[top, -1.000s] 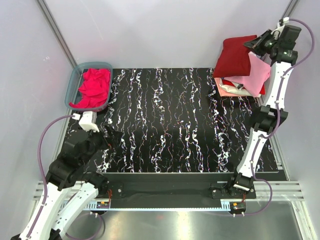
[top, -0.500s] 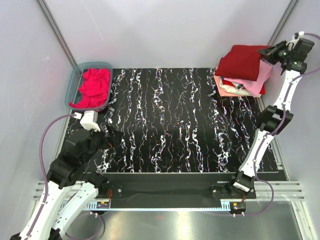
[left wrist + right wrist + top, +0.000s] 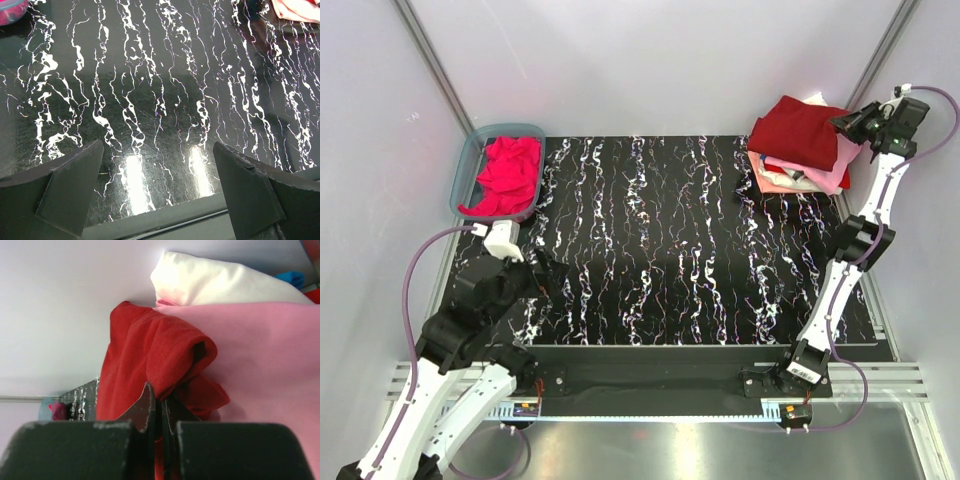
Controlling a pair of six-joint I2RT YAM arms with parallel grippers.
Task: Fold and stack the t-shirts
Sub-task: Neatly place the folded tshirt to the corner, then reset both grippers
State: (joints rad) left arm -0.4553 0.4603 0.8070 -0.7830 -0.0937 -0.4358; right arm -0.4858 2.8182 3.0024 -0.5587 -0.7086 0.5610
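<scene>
From above, your right arm (image 3: 876, 185) is reaching to the 1 o'clock corner of the table (image 3: 670, 250). There the right jaws are pinching the 3 o'clock edge of the crimson t-shirt (image 3: 800, 128). Half a second ago that shirt was riding higher and the jaws were further out toward 2 o'clock. Now they have drawn in and down, and the crimson t-shirt is lying spread over the stack (image 3: 782, 182), with the pale pink t-shirt (image 3: 828, 170) showing beneath its 4 o'clock side. A second ago more of the pink one was showing on the stack; the crimson one is now covering more of it. The magenta t-shirt (image 3: 506, 174) is lying crumpled in the tub (image 3: 457, 186) at 10 o'clock, unchanged. Your left arm (image 3: 470, 310) is hovering over the table's 8 o'clock corner, almost where it was.

Through the left wrist, the left jaws are standing wide apart with nothing between them, only bare table (image 3: 150, 90) below. A sliver of the tub (image 3: 9, 9) is showing at 11 o'clock and a corner of the stack (image 3: 300, 7) at 1 o'clock.

Through the right wrist, the right jaws are pressing tightly together on a bunched fold of the crimson t-shirt (image 3: 140, 360). The pale pink t-shirt (image 3: 265, 355) is lying against it at 3 o'clock, and a white t-shirt (image 3: 215, 282) is bulging at 12 o'clock.
</scene>
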